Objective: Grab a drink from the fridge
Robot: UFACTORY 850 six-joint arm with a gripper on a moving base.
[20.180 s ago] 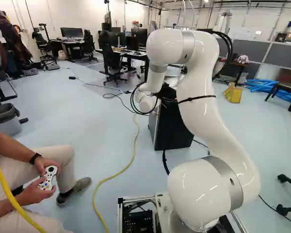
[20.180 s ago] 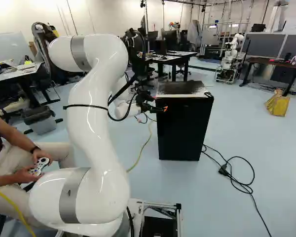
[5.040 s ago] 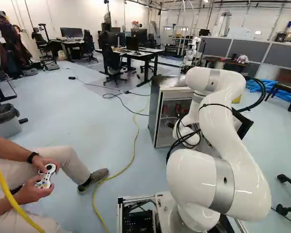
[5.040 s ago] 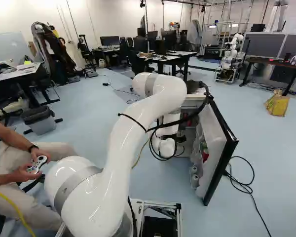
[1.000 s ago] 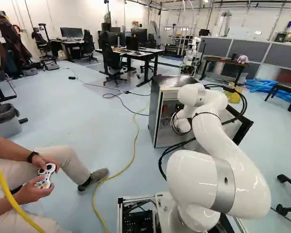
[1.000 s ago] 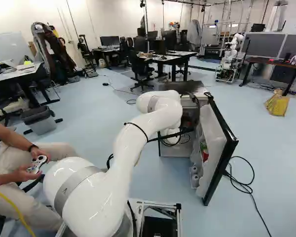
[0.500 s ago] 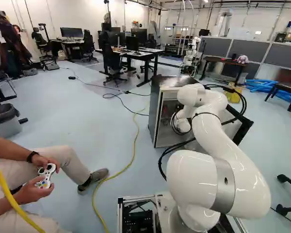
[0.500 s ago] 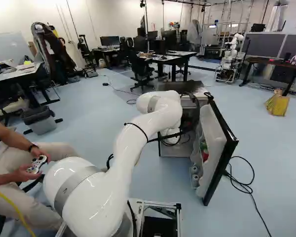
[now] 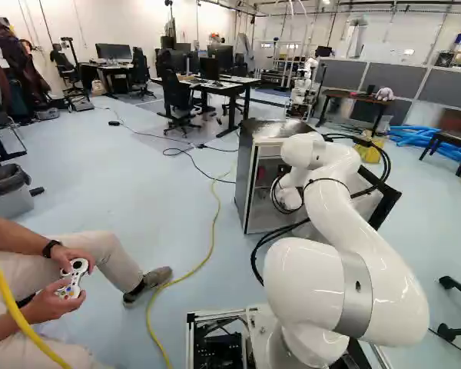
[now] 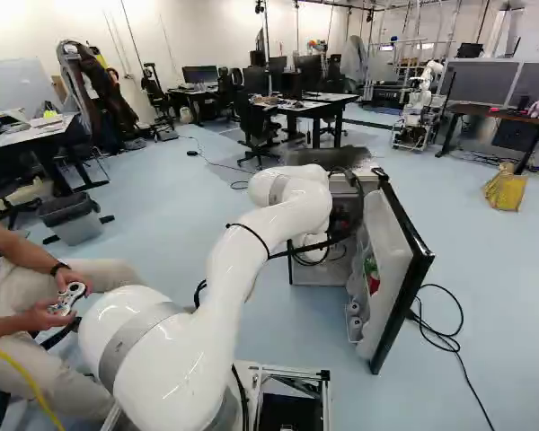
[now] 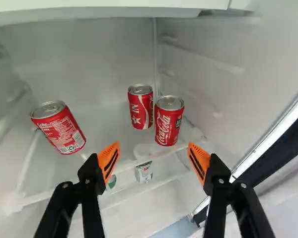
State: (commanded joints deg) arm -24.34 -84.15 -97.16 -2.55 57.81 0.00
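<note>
Since the fridge (image 9: 246,177) door (image 10: 393,260) is already open, I'd call this the lining-up-for-the-grab step. In the left base view the fridge sits right of centre, and in the right base view the arm (image 10: 220,296) comes up from lower left and reaches into it around mid-frame. Wrist view has the fingers (image 11: 109,161) spread wide with nothing between the pads, so no drink yet. Three red cans up ahead: two close together, the nearer can (image 11: 169,121) and the farther can (image 11: 140,109), plus a lone can (image 11: 58,128) off past the other finger, well apart. My pick would be the nearer one. Next move imo: shift sideways a touch to centre it, ease in, then squeeze. Watch out for bumping its neighbour or catching the shelf edge (image 11: 164,153).
</note>
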